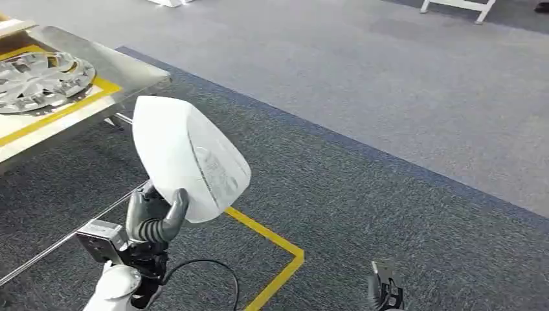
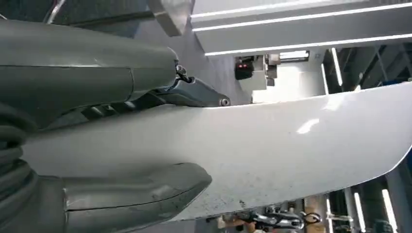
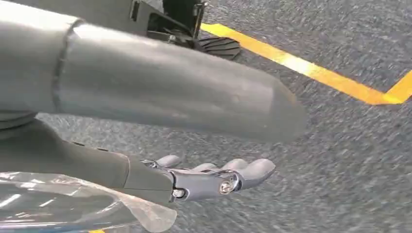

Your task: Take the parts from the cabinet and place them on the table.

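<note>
A white curved shell part [image 1: 188, 155] is held up in front of me by my left hand [image 1: 154, 217], thumb on its near face and fingers behind its lower edge. In the left wrist view the same white part [image 2: 291, 145] runs across the frame between the grey thumb [image 2: 136, 194] and the darker fingers [image 2: 194, 94]. The steel table [image 1: 133, 71] stands at the far left, beyond the part. My right hand [image 3: 209, 177] hangs low over the carpet with its fingers stretched out and nothing in it; its wrist [image 1: 384, 288] appears at the bottom of the head view.
A silver wheel cover [image 1: 39, 81] lies on the table inside a yellow taped border. Yellow floor tape [image 1: 275, 249] marks a corner on the dark carpet below me. A lighter grey carpet [image 1: 388, 78] stretches beyond, with white furniture legs [image 1: 456, 6] far off.
</note>
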Controlling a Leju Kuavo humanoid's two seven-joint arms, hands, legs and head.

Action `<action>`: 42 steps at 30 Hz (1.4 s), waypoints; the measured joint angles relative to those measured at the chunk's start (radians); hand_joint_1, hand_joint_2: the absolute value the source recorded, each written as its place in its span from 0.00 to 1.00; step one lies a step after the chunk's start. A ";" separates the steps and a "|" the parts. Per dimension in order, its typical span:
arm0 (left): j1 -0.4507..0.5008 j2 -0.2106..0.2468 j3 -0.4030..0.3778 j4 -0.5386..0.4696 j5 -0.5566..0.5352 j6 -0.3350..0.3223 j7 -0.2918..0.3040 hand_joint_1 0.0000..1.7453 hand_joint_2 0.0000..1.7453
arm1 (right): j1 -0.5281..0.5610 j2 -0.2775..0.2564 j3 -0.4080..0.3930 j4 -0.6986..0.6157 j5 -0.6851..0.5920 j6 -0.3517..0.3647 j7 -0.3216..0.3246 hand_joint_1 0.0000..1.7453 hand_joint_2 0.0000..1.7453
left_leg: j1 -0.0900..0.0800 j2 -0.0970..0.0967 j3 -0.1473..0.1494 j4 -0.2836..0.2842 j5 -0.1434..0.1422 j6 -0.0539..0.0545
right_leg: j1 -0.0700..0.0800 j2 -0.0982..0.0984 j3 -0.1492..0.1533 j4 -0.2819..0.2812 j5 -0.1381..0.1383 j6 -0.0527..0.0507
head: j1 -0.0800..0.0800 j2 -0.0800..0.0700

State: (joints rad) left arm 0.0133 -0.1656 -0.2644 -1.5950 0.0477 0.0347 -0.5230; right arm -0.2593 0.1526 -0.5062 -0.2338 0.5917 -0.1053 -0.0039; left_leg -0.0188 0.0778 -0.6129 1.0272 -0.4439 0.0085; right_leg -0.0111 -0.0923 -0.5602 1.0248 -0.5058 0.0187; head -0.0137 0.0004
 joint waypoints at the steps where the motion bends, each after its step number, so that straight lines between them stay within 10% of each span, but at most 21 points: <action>1: -0.001 0.000 0.000 0.000 0.000 0.001 0.000 1.00 1.00 | -0.002 0.000 0.001 0.000 0.005 0.005 0.009 0.00 0.00 | 0.002 -0.009 -0.004 0.005 0.000 0.005 | 0.000 -0.012 0.002 -0.004 0.000 0.004 | 0.003 0.000; 4: -0.003 0.005 0.003 0.000 0.011 0.010 -0.002 1.00 1.00 | -0.020 0.000 0.011 0.000 0.018 0.014 0.033 0.00 0.00 | 0.005 -0.048 0.000 -0.009 0.007 0.021 | 0.000 -0.042 0.011 -0.008 -0.009 0.020 | 0.001 0.000; 6: -0.010 0.007 0.008 0.000 0.022 0.011 -0.003 1.00 1.00 | -0.036 0.000 0.017 -0.001 0.023 0.011 0.037 0.00 0.00 | 0.013 -0.064 0.002 -0.013 0.010 0.030 | -0.006 0.056 -0.023 0.063 -0.054 0.026 | 0.010 0.000; 9: -0.011 0.008 0.011 0.002 0.031 0.007 0.002 1.00 1.00 | -0.034 0.000 0.018 -0.001 0.024 0.010 0.046 0.00 0.00 | 0.013 -0.103 0.001 -0.012 0.008 0.036 | -0.006 0.088 -0.136 0.278 -0.135 0.030 | 0.015 0.000; 12: -0.011 0.009 0.014 0.006 0.031 0.004 0.002 1.00 1.00 | -0.035 0.000 0.019 -0.001 0.024 0.011 0.044 0.00 0.00 | 0.013 -0.148 0.002 -0.008 0.007 0.034 | -0.007 0.093 -0.117 0.192 -0.044 0.028 | 0.015 0.000; 14: -0.013 0.009 0.014 0.006 0.031 0.003 0.002 1.00 1.00 | -0.039 0.000 0.021 -0.001 0.024 0.013 0.042 0.00 0.00 | 0.017 -0.173 0.002 -0.001 0.002 0.026 | -0.013 0.147 -0.049 0.023 0.035 0.025 | 0.016 0.000; 15: -0.016 0.009 0.015 0.006 0.031 0.003 0.002 1.00 1.00 | -0.040 -0.001 0.022 -0.001 0.024 0.014 0.042 0.00 0.00 | 0.011 -0.183 -0.005 0.005 0.001 0.020 | -0.018 0.188 -0.037 0.011 0.020 0.026 | 0.014 0.000; 19: -0.020 0.012 0.016 0.007 0.031 0.001 0.003 1.00 1.00 | -0.041 0.000 0.025 -0.001 0.024 0.015 0.041 0.00 0.00 | 0.021 -0.228 -0.016 0.004 0.009 -0.003 | -0.017 0.150 -0.022 -0.001 0.021 0.009 | 0.013 0.000; 22: -0.029 0.014 0.016 0.007 0.031 0.001 0.002 1.00 1.00 | -0.043 0.001 0.026 -0.002 0.024 0.015 0.039 0.00 0.00 | 0.017 -0.100 -0.071 0.127 -0.061 -0.022 | -0.014 0.108 -0.008 -0.006 0.015 -0.008 | 0.001 0.000; 25: -0.028 0.015 0.016 0.009 0.031 0.000 0.002 1.00 1.00 | -0.036 0.001 0.025 -0.002 0.024 0.015 0.039 0.00 0.00 | 0.025 -0.086 -0.162 0.307 -0.116 -0.028 | -0.011 0.063 -0.002 -0.005 0.007 -0.014 | -0.001 0.000; 28: -0.028 0.017 0.016 0.010 0.030 0.003 0.003 1.00 1.00 | -0.038 0.001 0.025 -0.002 0.023 0.013 0.039 0.00 0.00 | 0.024 -0.077 -0.084 0.149 -0.009 -0.020 | -0.009 0.026 0.012 -0.005 -0.003 -0.011 | 0.000 0.000; 29: -0.029 0.017 0.016 0.010 0.030 0.004 0.005 1.00 1.00 | -0.039 0.001 0.025 -0.002 0.022 0.010 0.036 0.00 0.00 | 0.020 -0.053 -0.036 0.055 0.032 -0.012 | -0.008 0.015 0.020 -0.005 -0.008 -0.007 | 0.000 0.000; 30: -0.030 0.017 0.016 0.010 0.028 0.006 0.006 1.00 1.00 | -0.040 0.001 0.025 -0.002 0.020 0.010 0.033 0.00 0.00 | 0.006 0.005 -0.017 0.024 0.011 -0.003 | -0.005 0.007 0.021 -0.007 -0.011 -0.003 | 0.001 0.000; 34: -0.031 0.018 0.016 0.010 0.023 0.007 0.005 1.00 1.00 | -0.043 0.002 0.025 -0.002 0.015 0.013 0.034 0.00 0.00 | -0.002 -0.028 -0.020 0.004 0.007 0.016 | 0.003 -0.040 0.031 -0.012 -0.022 0.016 | 0.004 0.000; 35: -0.030 0.017 0.017 0.008 0.023 0.007 0.003 1.00 1.00 | -0.045 0.002 0.025 -0.003 0.013 0.011 0.034 0.00 0.00 | 0.008 -0.036 -0.011 -0.004 0.012 0.025 | -0.001 -0.028 0.027 -0.010 -0.032 0.026 | 0.003 0.000; 36: -0.032 0.017 0.018 0.008 0.023 0.006 0.001 1.00 1.00 | -0.048 0.002 0.025 -0.003 0.011 0.009 0.032 0.00 0.00 | 0.010 -0.042 -0.009 -0.006 0.011 0.028 | -0.003 0.024 0.015 0.021 -0.053 0.029 | 0.009 0.000; 39: -0.032 0.015 0.018 0.008 0.024 0.003 0.002 1.00 1.00 | -0.044 0.001 0.025 -0.003 0.007 -0.003 0.032 0.00 0.00 | 0.012 -0.065 -0.009 -0.006 0.007 0.040 | -0.003 0.087 -0.107 0.248 -0.146 0.031 | 0.014 0.000; 42: -0.031 0.015 0.019 0.008 0.024 0.003 0.002 1.00 1.00 | -0.036 0.001 0.024 -0.003 0.010 -0.007 0.034 0.00 0.00 | 0.011 -0.088 -0.006 -0.004 0.004 0.038 | -0.002 0.089 -0.136 0.242 -0.086 0.030 | 0.014 0.000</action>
State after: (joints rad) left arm -0.0174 -0.1503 -0.2453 -1.5869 0.0717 0.0378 -0.5207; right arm -0.2951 0.1537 -0.4818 -0.2365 0.6012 -0.1122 0.0298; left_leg -0.0076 -0.0099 -0.6188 1.0231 -0.4399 0.0469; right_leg -0.0132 -0.0033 -0.6958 1.2669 -0.5915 0.0483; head 0.0004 0.0004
